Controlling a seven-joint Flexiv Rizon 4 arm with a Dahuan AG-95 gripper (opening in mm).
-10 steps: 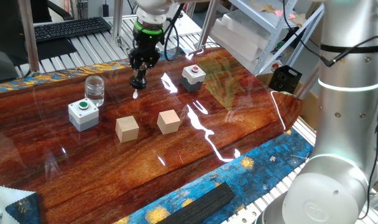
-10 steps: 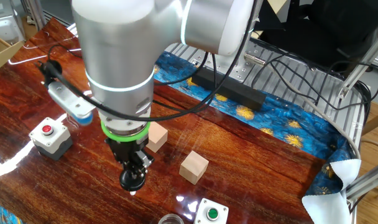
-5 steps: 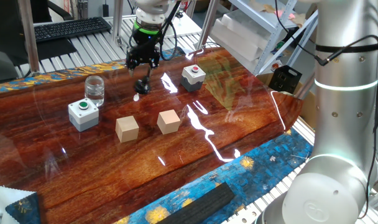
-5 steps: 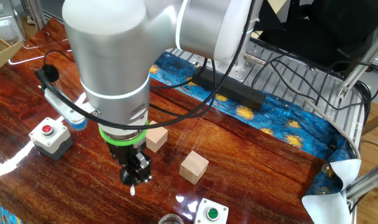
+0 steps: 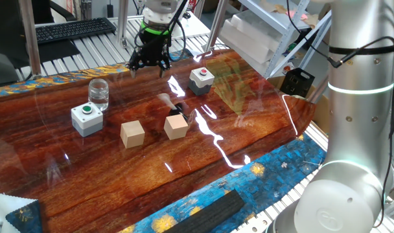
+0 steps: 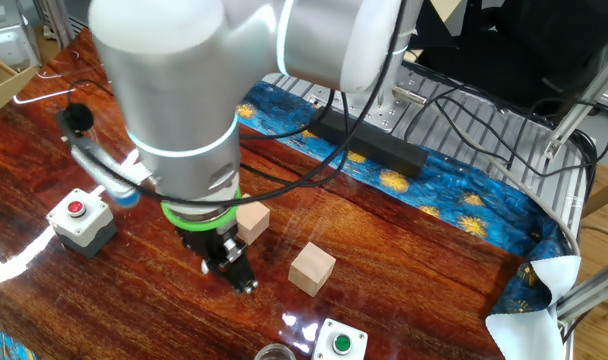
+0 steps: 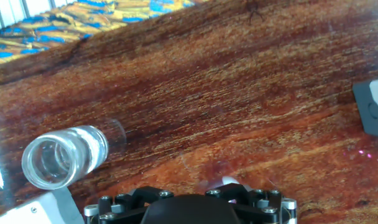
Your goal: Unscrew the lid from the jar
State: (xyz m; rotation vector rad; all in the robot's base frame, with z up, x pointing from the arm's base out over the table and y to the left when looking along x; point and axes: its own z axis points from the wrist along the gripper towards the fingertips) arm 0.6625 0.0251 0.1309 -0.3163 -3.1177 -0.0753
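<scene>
The jar (image 5: 98,94) is small, clear glass, and stands open-topped at the table's left. It also shows in the hand view (image 7: 64,155) with an empty mouth, and at the bottom edge of the other fixed view (image 6: 274,353). The lid (image 5: 178,109), a small black cap, lies on the table against the far side of the right wooden cube (image 5: 176,126). My gripper (image 5: 148,64) hangs above the table to the right of the jar, with its jaws spread and empty. It also shows in the other fixed view (image 6: 224,262). The fingertips are out of the hand view.
A grey box with a green button (image 5: 87,118) sits in front of the jar. A second wooden cube (image 5: 132,134) stands to that box's right. A grey box with a red button (image 5: 201,80) stands at the far right. The arm's base column (image 5: 359,116) rises at the right.
My gripper held the lid above the table, then rose and opened. The lid dropped and moved right, ending against the right cube.
</scene>
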